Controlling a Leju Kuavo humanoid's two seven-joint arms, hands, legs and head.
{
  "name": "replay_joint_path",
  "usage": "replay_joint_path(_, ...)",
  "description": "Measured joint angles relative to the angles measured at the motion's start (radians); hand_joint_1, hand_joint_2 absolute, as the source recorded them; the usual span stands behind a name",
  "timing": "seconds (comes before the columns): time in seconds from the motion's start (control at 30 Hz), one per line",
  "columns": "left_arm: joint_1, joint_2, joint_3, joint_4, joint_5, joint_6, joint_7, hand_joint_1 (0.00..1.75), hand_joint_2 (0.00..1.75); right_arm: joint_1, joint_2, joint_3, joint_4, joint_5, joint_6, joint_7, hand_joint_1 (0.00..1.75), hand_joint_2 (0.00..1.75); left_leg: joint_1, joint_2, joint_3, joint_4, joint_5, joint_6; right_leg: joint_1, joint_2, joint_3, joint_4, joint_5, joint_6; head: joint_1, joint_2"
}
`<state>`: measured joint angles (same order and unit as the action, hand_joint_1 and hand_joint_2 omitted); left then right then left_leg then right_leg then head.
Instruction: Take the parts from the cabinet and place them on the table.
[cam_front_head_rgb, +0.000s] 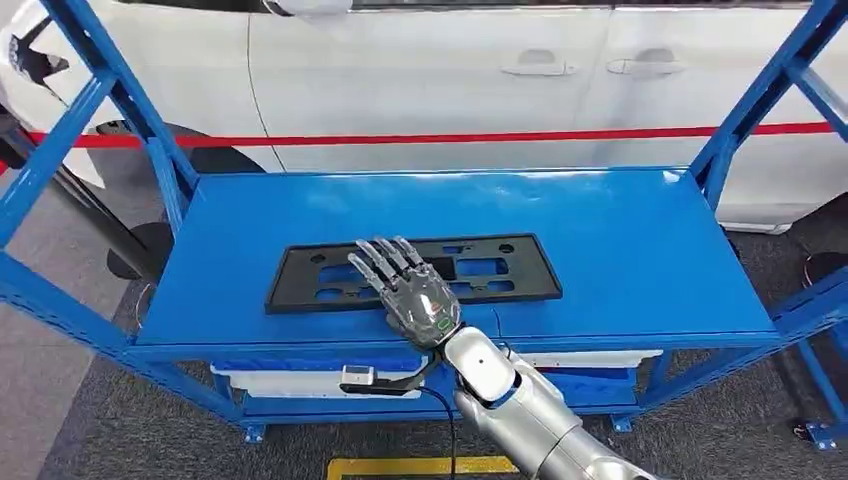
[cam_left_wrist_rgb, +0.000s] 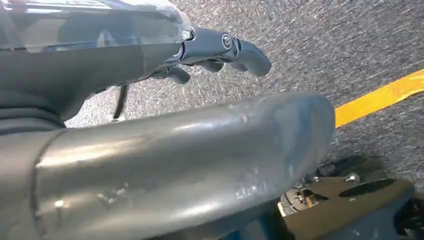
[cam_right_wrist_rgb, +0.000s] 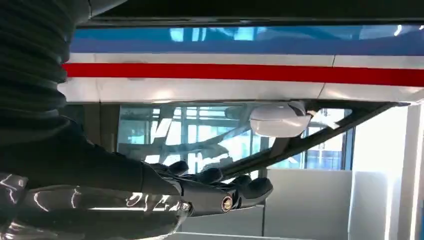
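Black part (cam_front_head_rgb: 415, 270) lies near the blue shelf's (cam_front_head_rgb: 640, 250) front edge; right hand (cam_front_head_rgb: 410, 292) rests spread over it.

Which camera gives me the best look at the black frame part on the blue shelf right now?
The head view: the black frame part lies flat on the blue shelf, nearly whole, with the right hand over its near edge. The right wrist view looks toward the white car; the left wrist view looks down at carpet.

Flat black slotted plastic part (cam_front_head_rgb: 470, 268), apparently a plate holder, lying lengthwise on blue shelf (cam_front_head_rgb: 620, 250)
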<state>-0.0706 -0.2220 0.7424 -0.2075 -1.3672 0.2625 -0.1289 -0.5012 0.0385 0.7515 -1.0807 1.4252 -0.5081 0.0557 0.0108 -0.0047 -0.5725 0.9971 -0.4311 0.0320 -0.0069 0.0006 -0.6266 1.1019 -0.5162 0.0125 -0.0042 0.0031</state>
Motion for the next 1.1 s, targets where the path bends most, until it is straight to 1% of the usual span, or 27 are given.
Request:
replay_joint_path(0.03,0.0,-0.002,0.0,0.0,0.0,0.0,0.0,0.0,0.0,-0.001,0.0,0.0,0.005,0.0,-0.001,0.0,0.0,1.75,-0.001,0.0,-0.001,0.0,-0.001,0.001,-0.001,0.0,-0.039,0.081,-0.041,0.003,0.0,0.0)
replay_joint_path(0.07,0.0,-0.002,0.0,0.0,0.0,0.0,0.0,0.0,0.0,0.001,0.0,0.0,0.012,0.0,-0.001,0.0,0.0,1.75,-0.001,0.0,-0.001,0.0,-0.001,0.002,-0.001,0.0,-0.076,0.158,-0.072,0.006,0.001,0.0)
replay_joint_path(0.1,0.001,-0.002,0.0,0.0,0.0,0.0,0.0,0.0,0.0,0.003,0.0,0.001,0.019,0.0,-0.001,0.0,0.0,1.75,-0.001,0.0,-0.002,0.001,-0.001,0.002,-0.001,0.0,-0.105,0.212,-0.083,0.008,0.0,0.0)
replay_joint_path(0.13,0.001,-0.002,0.0,0.0,0.0,0.0,0.0,0.0,0.0,0.004,0.0,0.002,0.024,0.0,-0.001,0.0,0.0,1.75,-0.001,0.0,-0.001,0.002,-0.002,0.002,-0.003,0.0,-0.111,0.219,-0.07,0.009,0.001,0.0)
replay_joint_path(0.17,0.001,-0.002,0.0,0.0,0.0,0.0,0.0,0.0,0.0,0.004,0.0,0.003,0.027,0.0,-0.002,0.0,0.0,1.75,-0.001,-0.001,0.0,0.003,-0.003,0.0,-0.006,0.0,-0.093,0.174,-0.033,0.009,0.0,0.0)
replay_joint_path(0.23,0.001,-0.004,-0.001,0.0,-0.002,0.0,0.0,0.0,0.0,0.001,0.0,0.005,0.029,-0.001,-0.002,0.0,0.0,1.75,0.0,-0.003,0.001,0.012,-0.009,-0.006,-0.008,-0.001,-0.009,0.005,0.058,0.006,0.001,0.0)
replay_joint_path(0.27,0.001,-0.005,-0.002,0.0,-0.005,0.0,0.0,0.0,0.0,-0.001,0.001,0.006,0.031,0.0,-0.001,0.0,0.0,1.75,0.0,-0.004,-0.001,0.019,-0.014,-0.011,-0.009,-0.001,0.02,-0.064,0.066,0.002,0.001,0.0)
replay_joint_path(0.3,-0.001,-0.006,-0.002,0.0,-0.006,0.0,0.0,0.0,0.0,-0.003,0.005,0.008,0.033,0.001,0.003,0.0,0.0,1.75,-0.009,-0.004,-0.007,0.029,-0.019,-0.018,-0.002,0.0,0.023,-0.071,0.06,-0.003,0.0,0.0)
replay_joint_path(0.33,-0.001,-0.006,-0.004,0.0,-0.008,-0.002,0.0,0.0,0.0,-0.005,0.005,0.008,0.036,0.003,0.011,0.0,0.0,1.75,-0.007,-0.004,-0.009,0.026,-0.019,-0.021,-0.005,0.002,0.021,-0.069,0.061,-0.008,-0.002,0.0)
replay_joint_path(0.4,-0.003,-0.007,-0.008,0.0,-0.014,-0.005,0.0,0.0,0.0,-0.014,0.014,0.011,0.051,0.004,0.034,0.002,0.0,1.75,-0.004,-0.003,-0.006,0.022,-0.017,-0.032,0.001,0.005,0.019,-0.068,0.062,-0.019,-0.001,0.0)
replay_joint_path(0.43,-0.005,-0.007,-0.01,0.0,-0.015,-0.006,0.0,0.0,0.0,-0.023,0.02,0.012,0.059,0.004,0.042,0.003,0.0,1.75,-0.004,-0.003,-0.006,0.025,-0.02,-0.037,-0.005,0.005,0.02,-0.075,0.066,-0.027,-0.001,0.0)
replay_joint_path(0.47,-0.006,-0.008,-0.013,0.0,-0.016,-0.007,-0.001,0.0,0.0,-0.036,0.03,0.013,0.074,0.003,0.051,0.005,0.0,1.75,-0.002,-0.002,-0.012,0.042,-0.036,-0.043,-0.007,0.003,0.022,-0.077,0.068,-0.033,-0.002,0.0)
replay_joint_path(0.5,-0.007,-0.009,-0.015,0.0,-0.018,-0.008,-0.001,0.0,0.0,-0.052,0.04,0.014,0.088,0.001,0.055,0.006,0.0,1.75,-0.001,-0.001,-0.036,0.096,-0.072,-0.048,-0.008,0.003,0.021,-0.077,0.067,-0.039,-0.01,0.0)
replay_joint_path(0.57,-0.009,-0.009,-0.017,0.0,-0.018,-0.008,-0.001,0.0,0.0,-0.066,0.049,0.017,0.107,0.0,0.061,0.006,0.0,1.75,0.002,-0.001,-0.108,0.254,-0.148,-0.056,-0.006,0.0,0.021,-0.077,0.066,-0.042,-0.011,0.0)
replay_joint_path(0.6,-0.008,-0.009,-0.018,0.0,-0.018,-0.009,-0.001,0.0,0.0,-0.066,0.052,0.019,0.115,0.0,0.064,0.006,0.0,1.75,0.002,-0.001,-0.14,0.322,-0.169,-0.058,-0.005,-0.002,0.021,-0.076,0.066,-0.043,-0.011,0.0)
replay_joint_path(0.63,-0.008,-0.009,-0.018,0.0,-0.018,-0.009,-0.001,0.0,0.0,-0.066,0.052,0.02,0.122,0.0,0.065,0.006,0.0,1.75,0.002,-0.001,-0.151,0.341,-0.165,-0.058,-0.004,-0.002,0.021,-0.076,0.066,-0.043,-0.011,0.0)
replay_joint_path(0.67,-0.006,-0.009,-0.018,0.0,-0.018,-0.009,-0.001,0.0,0.0,-0.067,0.055,0.021,0.129,0.0,0.065,0.006,0.0,1.75,0.001,-0.001,-0.139,0.312,-0.136,-0.056,-0.004,-0.002,0.022,-0.076,0.066,-0.043,-0.011,0.0)
replay_joint_path(0.7,-0.006,-0.009,-0.018,0.0,-0.018,-0.009,-0.001,0.0,0.0,-0.068,0.058,0.022,0.132,0.0,0.065,0.007,0.0,1.75,0.001,-0.001,-0.105,0.24,-0.091,-0.052,-0.004,-0.001,0.024,-0.076,0.065,-0.043,-0.011,0.0)
replay_joint_path(0.73,-0.007,-0.009,-0.018,0.0,-0.018,-0.009,-0.001,0.0,0.0,-0.071,0.061,0.022,0.135,0.0,0.065,0.007,0.0,1.75,0.001,-0.001,-0.058,0.141,-0.041,-0.047,-0.004,0.001,0.026,-0.076,0.065,-0.041,-0.011,0.0)
replay_joint_path(0.77,-0.009,-0.009,-0.018,0.0,-0.018,-0.009,-0.001,0.0,0.0,-0.075,0.064,0.022,0.137,0.0,0.065,0.007,0.0,1.75,0.0,-0.001,-0.015,0.05,-0.005,-0.039,-0.004,0.001,0.029,-0.076,0.063,-0.039,-0.011,0.0)
replay_joint_path(0.8,-0.01,-0.009,-0.018,0.0,-0.018,-0.009,-0.001,0.0,0.0,-0.078,0.066,0.022,0.139,0.0,0.065,0.007,0.0,1.75,-0.006,-0.001,-0.003,0.027,-0.022,-0.034,0.002,0.001,0.027,-0.076,0.063,-0.034,-0.01,0.0)
replay_joint_path(0.9,-0.011,-0.009,-0.018,0.0,-0.018,-0.009,-0.001,0.0,0.0,-0.081,0.068,0.023,0.146,0.0,0.065,0.007,0.0,1.75,-0.01,-0.004,-0.007,0.023,-0.018,-0.025,-0.002,0.0,0.025,-0.081,0.069,-0.016,-0.01,0.0)
replay_joint_path(0.93,-0.01,-0.009,-0.018,0.0,-0.018,-0.009,-0.001,0.0,0.0,-0.082,0.071,0.024,0.147,0.0,0.064,0.007,0.0,1.75,-0.006,-0.003,-0.002,0.012,-0.012,-0.016,0.001,0.001,0.028,-0.083,0.07,-0.009,-0.01,0.0)
replay_joint_path(0.97,-0.009,-0.01,-0.018,0.0,-0.018,-0.009,-0.001,0.0,0.0,-0.083,0.071,0.024,0.149,-0.001,0.064,0.007,0.0,1.75,0.001,0.0,0.006,0.001,-0.004,-0.008,-0.002,-0.001,0.028,-0.074,0.061,-0.003,-0.008,0.0)
replay_joint_path(1.0,-0.01,-0.01,-0.018,0.0,-0.018,-0.009,-0.001,0.0,0.0,-0.087,0.071,0.024,0.15,-0.002,0.064,0.007,0.0,1.75,0.0,0.0,0.006,-0.002,-0.003,-0.004,-0.001,-0.001,0.013,-0.043,0.035,0.0,-0.006,0.0)
replay_joint_path(1.07,-0.011,-0.012,-0.019,0.0,-0.019,-0.01,-0.002,0.0,0.0,-0.09,0.07,0.024,0.155,-0.003,0.066,0.007,0.0,1.75,-0.002,0.0,0.004,-0.001,-0.003,0.0,-0.001,0.0,-0.057,0.104,-0.042,0.004,-0.005,0.0)
replay_joint_path(1.1,-0.011,-0.012,-0.019,0.0,-0.019,-0.011,-0.001,0.0,0.0,-0.09,0.07,0.025,0.161,-0.003,0.071,0.01,0.0,1.75,-0.002,0.0,0.003,-0.001,-0.003,0.001,-0.001,0.0,-0.098,0.186,-0.071,0.006,-0.005,0.0)
